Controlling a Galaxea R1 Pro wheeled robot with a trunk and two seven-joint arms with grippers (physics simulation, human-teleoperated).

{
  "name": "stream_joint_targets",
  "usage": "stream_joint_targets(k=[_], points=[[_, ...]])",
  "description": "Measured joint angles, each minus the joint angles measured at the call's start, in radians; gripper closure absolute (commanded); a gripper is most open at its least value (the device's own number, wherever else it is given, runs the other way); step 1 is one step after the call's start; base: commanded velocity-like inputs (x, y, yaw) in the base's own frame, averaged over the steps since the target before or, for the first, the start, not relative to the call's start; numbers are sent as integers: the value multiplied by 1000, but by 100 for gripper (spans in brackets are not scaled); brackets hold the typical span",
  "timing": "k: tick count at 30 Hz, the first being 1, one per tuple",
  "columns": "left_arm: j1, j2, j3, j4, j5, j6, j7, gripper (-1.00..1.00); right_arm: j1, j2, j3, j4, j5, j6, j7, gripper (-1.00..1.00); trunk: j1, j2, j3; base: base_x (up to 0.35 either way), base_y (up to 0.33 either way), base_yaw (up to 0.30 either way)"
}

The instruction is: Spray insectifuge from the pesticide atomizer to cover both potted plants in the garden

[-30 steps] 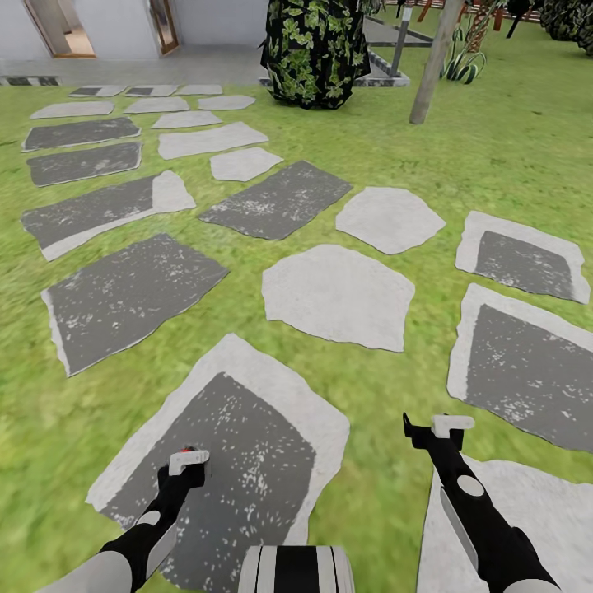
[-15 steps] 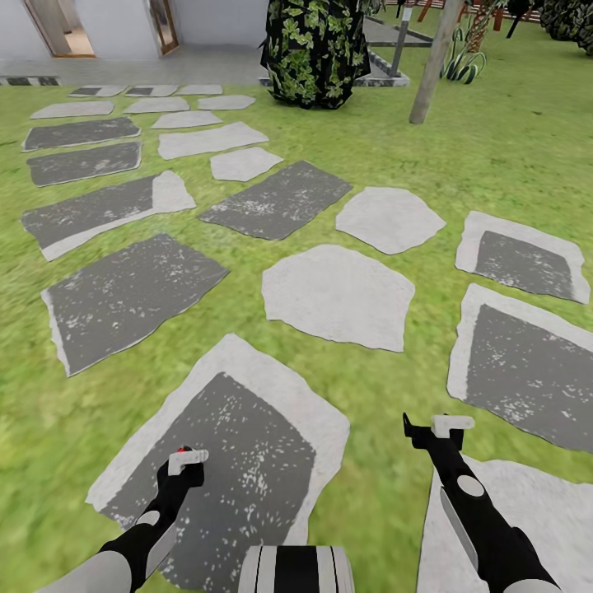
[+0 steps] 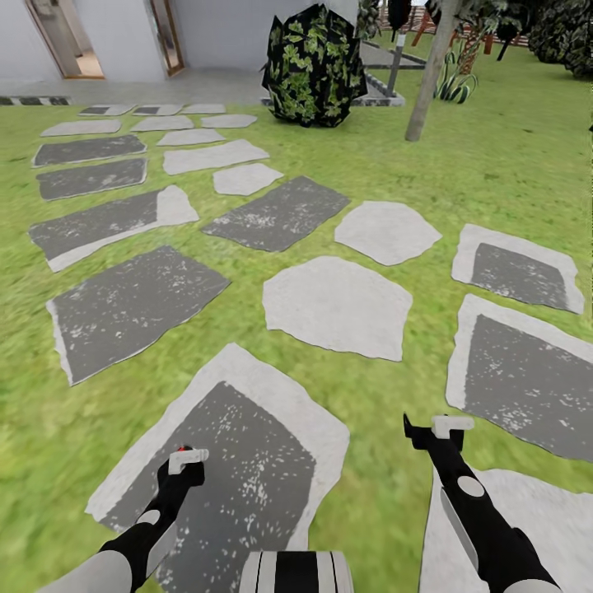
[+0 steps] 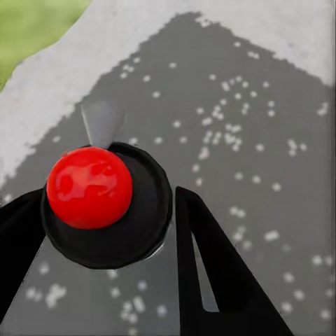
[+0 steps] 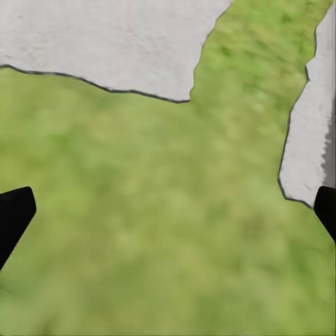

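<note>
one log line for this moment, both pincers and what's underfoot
left pincer: shut on atomizer | right pincer: open over lawn | stones ahead

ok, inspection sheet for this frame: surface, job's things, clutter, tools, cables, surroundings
Surface: green lawn with grey and pale stepping stones.
Job's things: pesticide atomizer, red top on a dark body, sits between the left tool's fingers. Potted plants: nothing seen.
Clutter: nothing seen.
Tools: left tool shut on the atomizer, over a dark stone. Right tool open, holding nothing, its fingers far apart in the right wrist view, above grass beside a pale stone.
Cables: nothing seen.
Surroundings: leafy dark bush, bare trunk, pale building wall with doorways beyond the lawn.
</note>
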Motion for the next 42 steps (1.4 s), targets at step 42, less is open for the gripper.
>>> stream_joint_targets(k=[42], points=[[372, 48, 92, -6, -2, -195, 40, 100, 55, 9, 6, 860, -3, -761, -2, -100, -19, 10, 215, 0, 0, -11]])
